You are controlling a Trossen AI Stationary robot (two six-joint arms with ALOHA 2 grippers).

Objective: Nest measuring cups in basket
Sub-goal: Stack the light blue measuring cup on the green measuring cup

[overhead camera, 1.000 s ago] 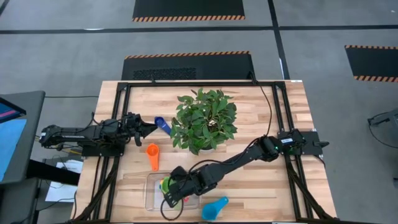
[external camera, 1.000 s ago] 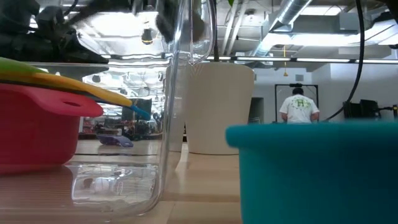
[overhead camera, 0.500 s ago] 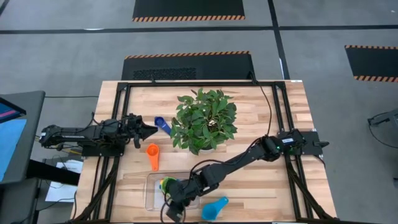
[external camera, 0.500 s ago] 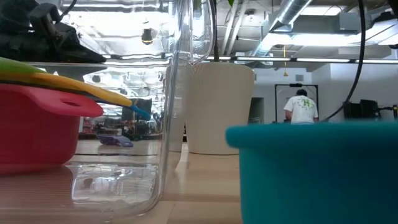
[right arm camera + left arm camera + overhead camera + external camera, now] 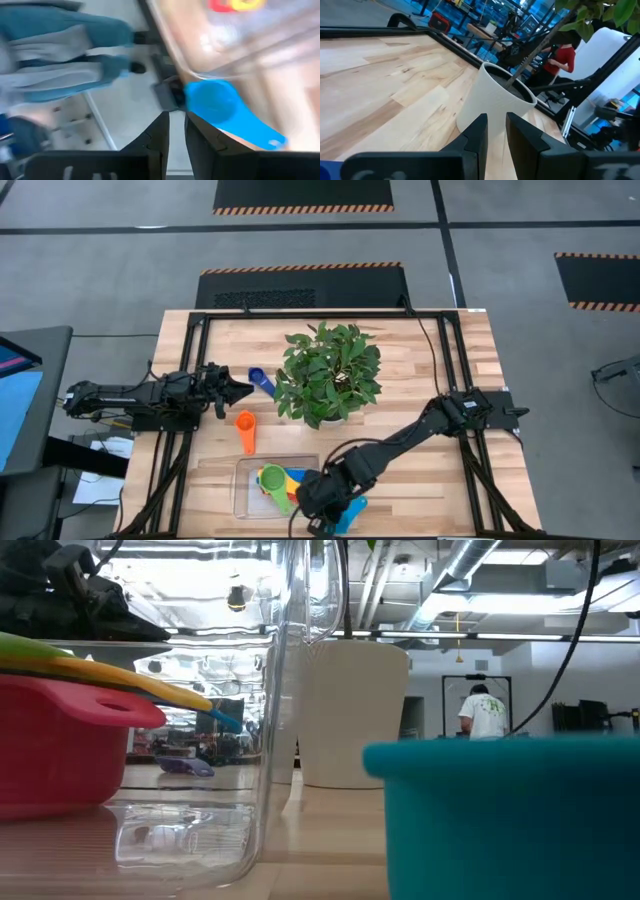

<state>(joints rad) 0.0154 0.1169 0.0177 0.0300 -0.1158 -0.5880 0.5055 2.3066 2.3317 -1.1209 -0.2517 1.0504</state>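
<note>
— High view: where did the right gripper [image 5: 322, 515] sit?
— Over the light blue cup [image 5: 352, 510], beside the basket [image 5: 243, 490] of nested cups [image 5: 277, 481], its fingers nearly together, holding nothing.

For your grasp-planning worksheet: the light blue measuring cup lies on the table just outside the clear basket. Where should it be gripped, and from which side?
Probably by the flat handle of the light blue cup, from above. The handle lies clear on the table, pointing away from the basket, while the round bowl is likely too wide. The right end effector hovers there, fingers nearly shut.
</note>
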